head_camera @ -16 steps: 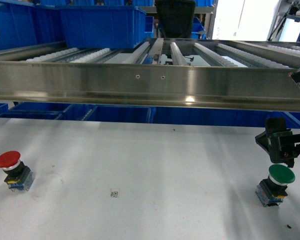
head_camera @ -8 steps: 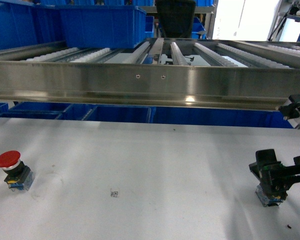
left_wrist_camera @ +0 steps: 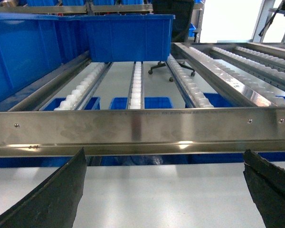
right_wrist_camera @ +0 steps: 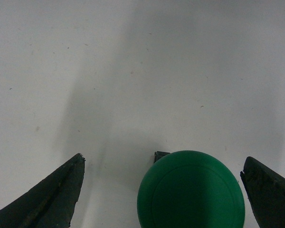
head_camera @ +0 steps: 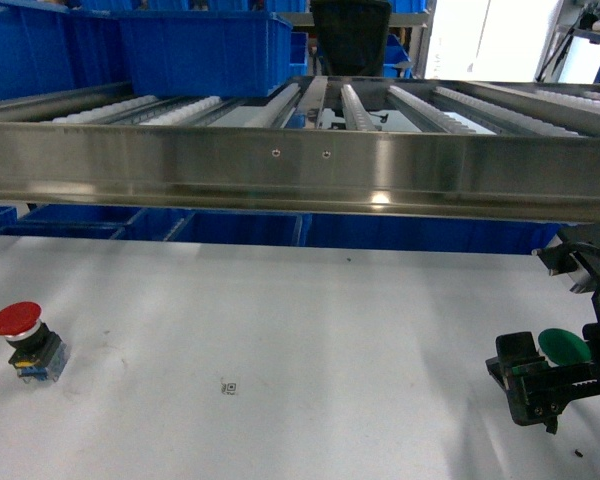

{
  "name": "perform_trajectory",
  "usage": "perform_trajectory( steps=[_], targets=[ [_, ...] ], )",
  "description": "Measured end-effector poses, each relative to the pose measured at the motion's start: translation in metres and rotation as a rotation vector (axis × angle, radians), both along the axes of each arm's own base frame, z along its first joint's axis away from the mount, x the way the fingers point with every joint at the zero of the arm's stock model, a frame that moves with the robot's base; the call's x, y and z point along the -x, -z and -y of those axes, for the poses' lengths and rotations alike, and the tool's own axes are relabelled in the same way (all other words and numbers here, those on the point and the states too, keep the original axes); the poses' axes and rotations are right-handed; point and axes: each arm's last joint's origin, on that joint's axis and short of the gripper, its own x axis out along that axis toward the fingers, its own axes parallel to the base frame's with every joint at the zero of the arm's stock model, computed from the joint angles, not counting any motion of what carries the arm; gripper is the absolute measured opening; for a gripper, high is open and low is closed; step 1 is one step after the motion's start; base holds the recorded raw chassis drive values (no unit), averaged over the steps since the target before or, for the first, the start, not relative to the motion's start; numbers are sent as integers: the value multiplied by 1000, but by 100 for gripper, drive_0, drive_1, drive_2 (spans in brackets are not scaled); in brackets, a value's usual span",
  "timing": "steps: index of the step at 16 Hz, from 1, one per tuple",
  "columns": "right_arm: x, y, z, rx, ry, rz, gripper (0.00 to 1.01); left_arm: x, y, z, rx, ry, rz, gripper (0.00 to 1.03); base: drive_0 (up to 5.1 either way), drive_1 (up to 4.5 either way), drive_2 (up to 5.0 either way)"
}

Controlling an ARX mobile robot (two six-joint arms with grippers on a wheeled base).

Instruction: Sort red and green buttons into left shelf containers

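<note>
Right gripper jaws spread wide; round green mushroom-cap button sits off-centre toward right finger. Centre it, grip below cap.

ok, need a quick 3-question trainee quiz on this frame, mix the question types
1. True or false: the right gripper is shut on the green button.
2. Which button stands nearer the left edge of the white table in the head view? A) red button B) green button C) neither
3. Fill in: in the left wrist view, the left gripper hangs open facing the steel ____ shelf, with a large blue bin at its far end.

Key
1. False: the jaws stand open, one on each side of the green cap, not touching it.
2. A
3. roller
</note>
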Motion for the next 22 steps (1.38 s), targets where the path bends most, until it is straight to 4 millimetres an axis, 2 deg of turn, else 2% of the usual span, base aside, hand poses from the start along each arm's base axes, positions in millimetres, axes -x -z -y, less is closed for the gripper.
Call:
perform_trajectory(
  steps=[6,7,10,16,22],
  targets=[
    [-10,19,11,4,31,-31,98,0,0,0,0,0,0,98,0,0,0],
    [-20,23,18,3,53,-30,98,0,0,0,0,0,0,98,0,0,0],
    [-26,20,12,-24,37,-10,98,0,0,0,0,0,0,98,0,0,0],
    [-17,33,10,-6,43,-23,29,0,0,0,0,0,0,98,0,0,0],
    [-8,34,11,10,56,12,27,0,0,0,0,0,0,98,0,0,0]
  ],
)
